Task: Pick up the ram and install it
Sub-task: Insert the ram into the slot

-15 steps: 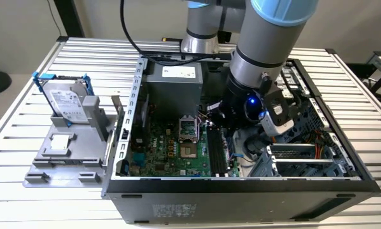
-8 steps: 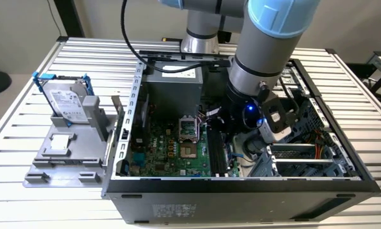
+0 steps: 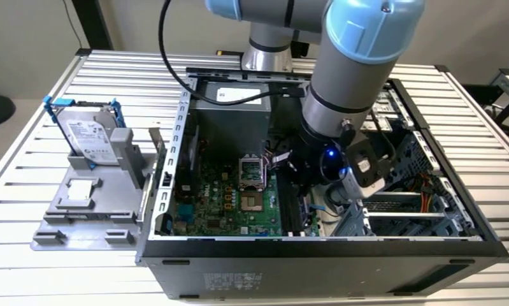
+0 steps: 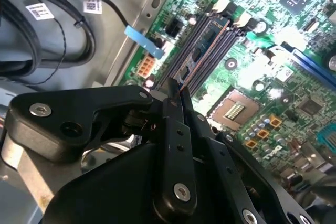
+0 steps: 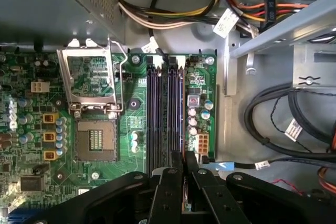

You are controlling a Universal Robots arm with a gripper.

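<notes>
Inside the computer case (image 3: 322, 258), the gripper (image 4: 180, 92) was pinched narrow on the middle of the ram (image 4: 206, 44), which stood in line with the memory slots (image 5: 156, 114). Installing looked underway; seating it likely called for straight, even pressure.

print on the cable tags (image 4: 39, 10) is unreadable.

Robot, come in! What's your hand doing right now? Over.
Hand shut on the ram's middle. Ram standing in a memory slot. Nothing blocking it.
</notes>
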